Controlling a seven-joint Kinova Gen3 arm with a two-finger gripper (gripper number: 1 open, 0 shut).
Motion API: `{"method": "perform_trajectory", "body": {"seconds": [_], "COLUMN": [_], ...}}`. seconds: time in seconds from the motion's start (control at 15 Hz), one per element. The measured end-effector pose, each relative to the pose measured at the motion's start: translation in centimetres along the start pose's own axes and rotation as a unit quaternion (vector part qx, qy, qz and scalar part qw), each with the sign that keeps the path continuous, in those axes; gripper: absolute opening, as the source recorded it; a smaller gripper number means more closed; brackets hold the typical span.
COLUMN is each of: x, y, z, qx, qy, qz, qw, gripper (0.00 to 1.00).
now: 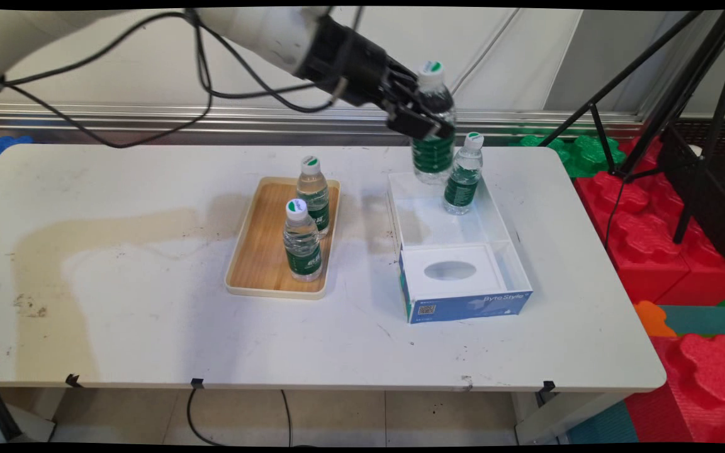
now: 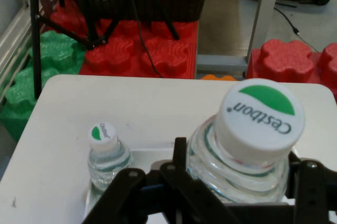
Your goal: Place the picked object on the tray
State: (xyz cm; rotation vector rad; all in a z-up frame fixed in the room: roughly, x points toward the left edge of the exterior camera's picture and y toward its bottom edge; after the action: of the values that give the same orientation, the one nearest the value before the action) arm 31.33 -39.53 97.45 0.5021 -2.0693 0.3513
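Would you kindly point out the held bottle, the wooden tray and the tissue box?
held bottle (image 1: 433, 154), main view, green label.
wooden tray (image 1: 260, 251), main view, bare floor.
tissue box (image 1: 469, 306), main view, blue front.

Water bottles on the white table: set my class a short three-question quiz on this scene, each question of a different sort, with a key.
1. True or false: the hand is shut on a bottle held above the far end of the white box.
2. How many bottles stand on the wooden tray?
3. What fills the white box's near end?
A. a tissue box
B. a red cup
C. a folded cloth

Key
1. True: its fingers clamp the held bottle below the cap.
2. Two: the near tray bottle and the far tray bottle.
3. A. Another bottle, the standing bottle, is at the box's far end.
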Motion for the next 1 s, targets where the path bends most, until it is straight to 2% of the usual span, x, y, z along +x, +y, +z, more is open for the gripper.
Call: {"method": "perform_trajectory", "body": {"seconds": [0.67,1.0], "x": [-0.5,-1.4], "y": [0.8,0.4], "z": [-9.9,-15.1], "qx": [0.007,0.024], "qy": [0.002,-0.005], "qz": [-0.018,-0.032], "qw": [0.9998,0.9992], "gripper": [0.00,0.00]}}
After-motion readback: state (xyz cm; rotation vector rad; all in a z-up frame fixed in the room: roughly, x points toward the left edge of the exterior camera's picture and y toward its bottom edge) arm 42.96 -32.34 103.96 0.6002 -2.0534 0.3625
